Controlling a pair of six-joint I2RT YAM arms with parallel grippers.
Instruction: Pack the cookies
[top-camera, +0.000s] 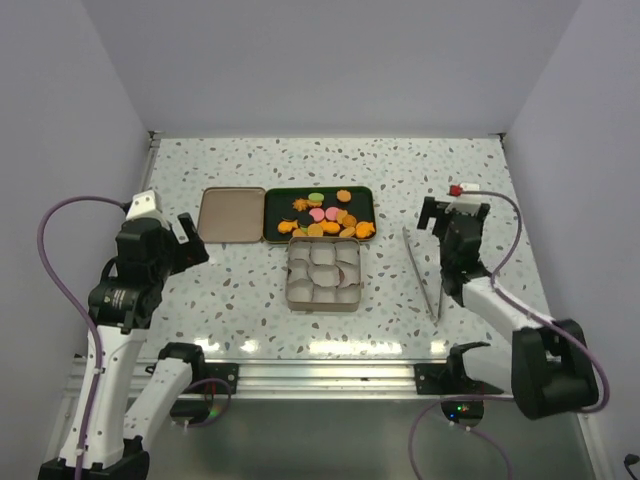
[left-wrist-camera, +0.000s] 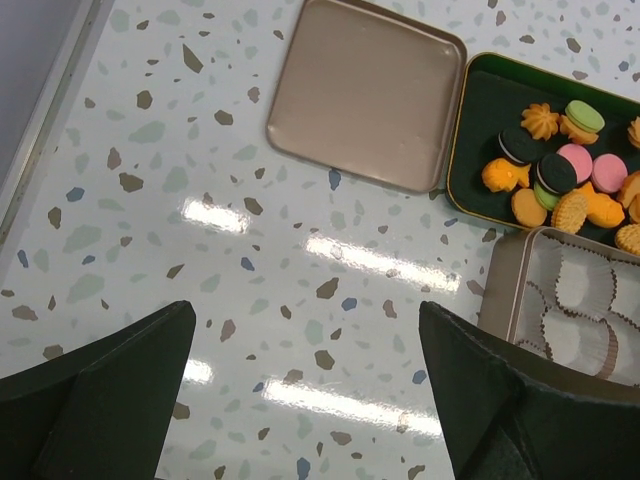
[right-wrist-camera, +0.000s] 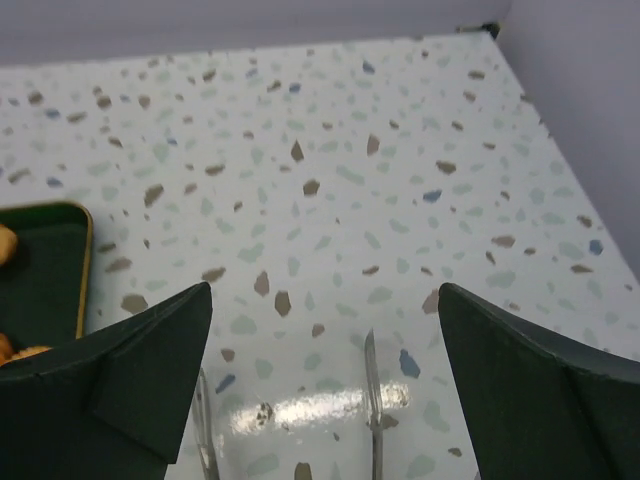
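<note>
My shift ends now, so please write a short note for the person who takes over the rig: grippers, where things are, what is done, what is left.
Left gripper: open, empty, over bare table near the tan lid.
Right gripper: open, empty, by the metal tongs lying on the table.
Cookies: all in the dark green tray.
Tan tin with paper cups: just in front of the tray, no cookie visible in it.
Done: nothing packed.
Left: move the cookies into the tin.

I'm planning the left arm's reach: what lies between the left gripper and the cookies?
The tan tin lid lies between the left gripper and the cookies, shown in the top view.
</note>
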